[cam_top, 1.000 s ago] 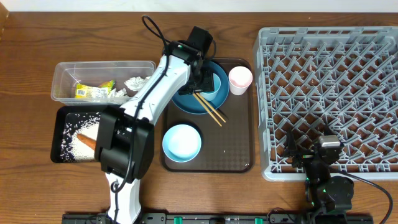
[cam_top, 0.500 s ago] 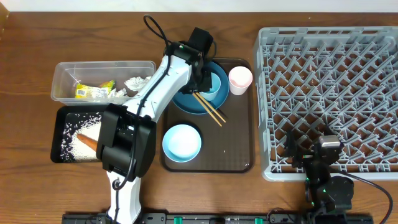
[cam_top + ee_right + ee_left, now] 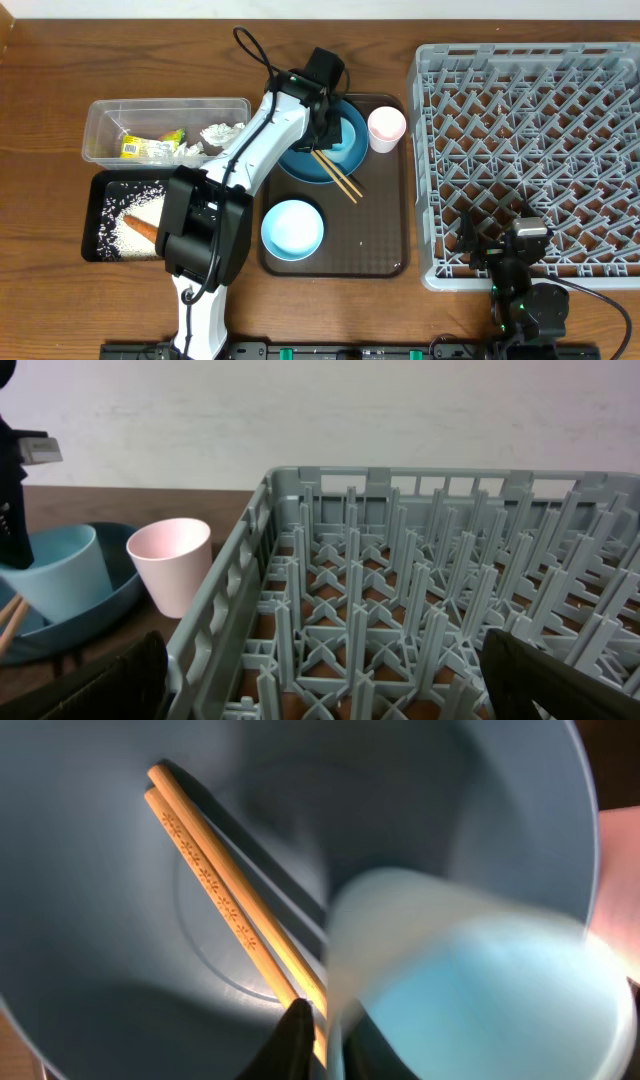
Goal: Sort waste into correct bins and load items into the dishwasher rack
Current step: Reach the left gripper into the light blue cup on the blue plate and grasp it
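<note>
A small light-blue cup [image 3: 347,135] stands on the dark-blue plate [image 3: 300,165] beside the wooden chopsticks [image 3: 338,173]. My left gripper [image 3: 333,127] is shut on the cup's wall [image 3: 480,990], one finger outside by the chopsticks [image 3: 215,890] and one inside. The pinkish-white cup [image 3: 386,128] and pale-blue bowl [image 3: 292,228] sit on the brown tray. My right gripper [image 3: 335,680] stands open over the front edge of the grey rack [image 3: 530,150], holding nothing. Napkin [image 3: 218,134] and wrapper [image 3: 150,146] lie in the clear tub [image 3: 100,120]; the orange stick [image 3: 140,226] and rice lie in the black tray [image 3: 95,200].
The brown serving tray [image 3: 380,240] lies between the bins on the left and the rack on the right. The pinkish-white cup [image 3: 172,560] stands close to the rack's left wall [image 3: 225,620].
My left gripper's jaws have closed onto the light-blue cup's wall. The arm has barely shifted, and the right arm has stayed still.
</note>
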You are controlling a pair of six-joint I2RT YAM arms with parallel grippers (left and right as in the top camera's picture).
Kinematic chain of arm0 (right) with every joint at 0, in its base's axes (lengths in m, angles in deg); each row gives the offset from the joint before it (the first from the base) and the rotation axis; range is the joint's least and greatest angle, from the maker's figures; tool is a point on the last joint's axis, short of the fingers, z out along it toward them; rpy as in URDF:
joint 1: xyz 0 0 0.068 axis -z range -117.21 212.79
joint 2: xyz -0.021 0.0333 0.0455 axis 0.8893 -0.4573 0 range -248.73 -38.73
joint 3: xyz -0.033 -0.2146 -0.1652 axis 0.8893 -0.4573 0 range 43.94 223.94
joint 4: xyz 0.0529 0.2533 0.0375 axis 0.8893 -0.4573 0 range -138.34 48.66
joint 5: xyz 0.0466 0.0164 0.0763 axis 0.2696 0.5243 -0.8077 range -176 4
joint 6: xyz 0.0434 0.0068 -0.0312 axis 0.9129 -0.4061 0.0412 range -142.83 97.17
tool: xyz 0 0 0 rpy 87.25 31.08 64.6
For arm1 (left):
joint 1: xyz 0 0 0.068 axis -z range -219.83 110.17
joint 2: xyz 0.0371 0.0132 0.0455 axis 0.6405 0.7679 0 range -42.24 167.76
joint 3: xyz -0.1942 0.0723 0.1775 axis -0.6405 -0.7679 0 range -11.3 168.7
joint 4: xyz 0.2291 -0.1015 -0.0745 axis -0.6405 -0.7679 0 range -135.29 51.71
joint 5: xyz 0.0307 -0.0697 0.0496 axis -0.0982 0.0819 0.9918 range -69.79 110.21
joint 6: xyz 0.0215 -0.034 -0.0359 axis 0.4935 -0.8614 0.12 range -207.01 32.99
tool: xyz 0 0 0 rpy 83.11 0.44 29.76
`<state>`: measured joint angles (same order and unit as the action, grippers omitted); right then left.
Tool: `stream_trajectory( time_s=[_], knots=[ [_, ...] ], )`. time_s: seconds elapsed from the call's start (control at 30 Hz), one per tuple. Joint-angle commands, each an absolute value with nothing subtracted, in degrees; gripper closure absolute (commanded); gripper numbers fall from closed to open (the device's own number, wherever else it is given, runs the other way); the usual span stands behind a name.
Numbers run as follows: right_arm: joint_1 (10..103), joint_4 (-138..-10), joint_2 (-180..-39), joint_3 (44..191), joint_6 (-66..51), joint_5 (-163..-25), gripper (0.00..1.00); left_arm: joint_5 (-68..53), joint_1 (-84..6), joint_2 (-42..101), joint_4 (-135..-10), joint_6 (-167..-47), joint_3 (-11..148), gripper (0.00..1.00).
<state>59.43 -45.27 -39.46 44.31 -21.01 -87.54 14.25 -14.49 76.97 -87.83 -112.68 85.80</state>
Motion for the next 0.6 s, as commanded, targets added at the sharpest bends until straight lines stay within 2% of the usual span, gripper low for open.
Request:
stream_trajectory(
  time_s=[0.0, 0.2, 0.27, 0.57],
  knots=[
    [59.23, -45.46, -39.48, 44.26, -22.06, -87.73, 0.01, 14.95, -14.36, 78.31, -87.79, -112.77, 85.27, 0.88],
    [59.23, -45.46, -39.48, 44.26, -22.06, -87.73, 0.01, 16.33, -14.36, 78.31, -87.63, -112.77, 85.23, 0.89],
    [59.23, -45.46, -39.48, 44.26, -22.06, -87.73, 0.01, 16.81, -14.42, 78.31, -87.63, -112.77, 85.23, 0.94],
    [59.23, -45.46, -39.48, 44.26, -22.06, -87.73, 0.01, 15.93, -16.76, 76.56, -87.2, -117.95, 85.47, 0.94]
  ],
)
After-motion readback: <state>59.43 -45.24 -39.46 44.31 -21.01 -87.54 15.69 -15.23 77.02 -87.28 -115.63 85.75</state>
